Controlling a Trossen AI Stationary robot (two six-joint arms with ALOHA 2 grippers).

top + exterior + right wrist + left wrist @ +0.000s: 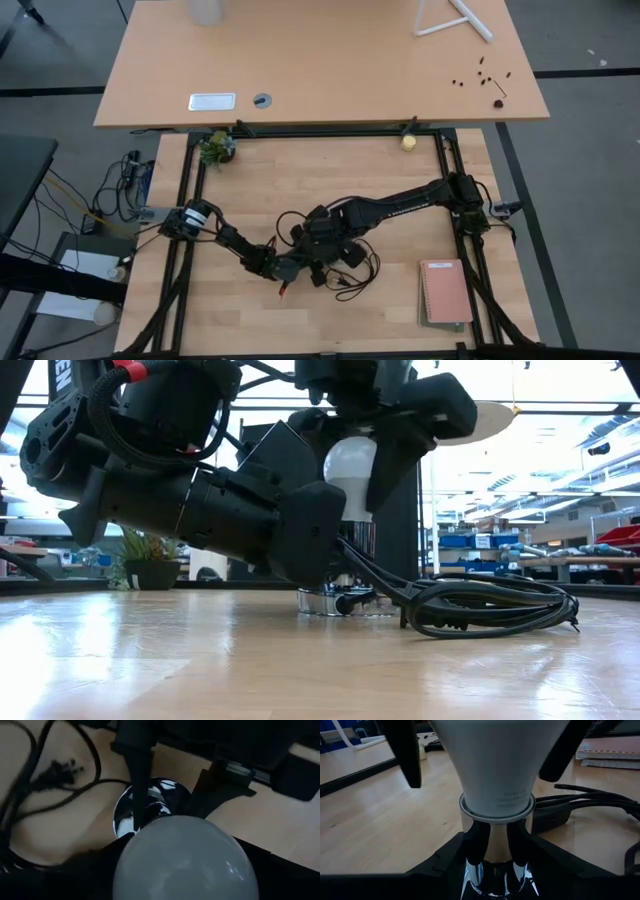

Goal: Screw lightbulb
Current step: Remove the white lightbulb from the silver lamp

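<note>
Two dark arms meet just below the centre of the high frame, over the pale wooden table (400, 320). Between them stands the lightbulb (349, 475) — a smooth, matt white, pear-shaped bulb, its round dome uppermost and its body narrowing downward to a neck ringed by a thin pale collar. In the left wrist view faint grey print runs around that neck, just above the collar. The bulb sits upright in the round chrome socket (335, 600), whose mirror-bright stem and flat base disc rest on the table in the middle of the low frame.

Left gripper (495, 845) comes in low, its two dark fingers (475, 842) closed on the chrome stem directly under the bulb's collar. Right gripper (350, 455) hangs from above, its dark fingers (410, 755) standing on either side of the bulb's wide part; whether they press the glass or stand just clear I cannot tell.

Loops of black power cord (490, 605) lie on the table at the right of the low frame — its plug (62, 770) shows at the upper left of the right wrist view.
</note>
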